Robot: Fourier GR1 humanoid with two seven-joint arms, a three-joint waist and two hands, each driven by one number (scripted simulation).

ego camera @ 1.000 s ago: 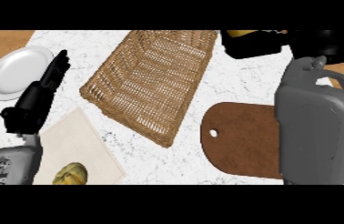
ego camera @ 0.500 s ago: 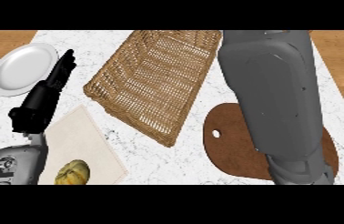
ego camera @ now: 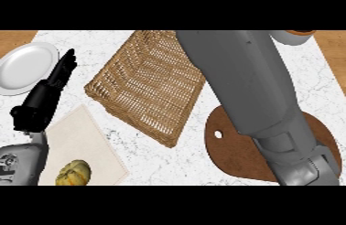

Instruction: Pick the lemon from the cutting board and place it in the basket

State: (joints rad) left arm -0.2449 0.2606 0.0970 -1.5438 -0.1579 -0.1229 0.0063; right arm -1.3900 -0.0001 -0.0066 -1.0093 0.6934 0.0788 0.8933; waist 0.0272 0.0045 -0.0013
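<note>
- Right forearm (ego camera: 260,105) has swung up across the basket (ego camera: 145,89); its robot hand is out of view, so the lemon's probably carried.
- Left robot hand (ego camera: 44,98) rests, fingers straight.

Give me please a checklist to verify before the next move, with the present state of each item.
1. Lemon located: cannot tell. None shows on the round brown wooden cutting board, which the grey right forearm largely covers.
2. Right hand visible: not ok. It lies outside the view.
3. Brown woven wicker basket within view on the counter: ok.
4. Basket contents known: cannot tell. The forearm hides its right side.
5. Black left hand away from the basket: ok. It rests open beside the round white plate.
</note>
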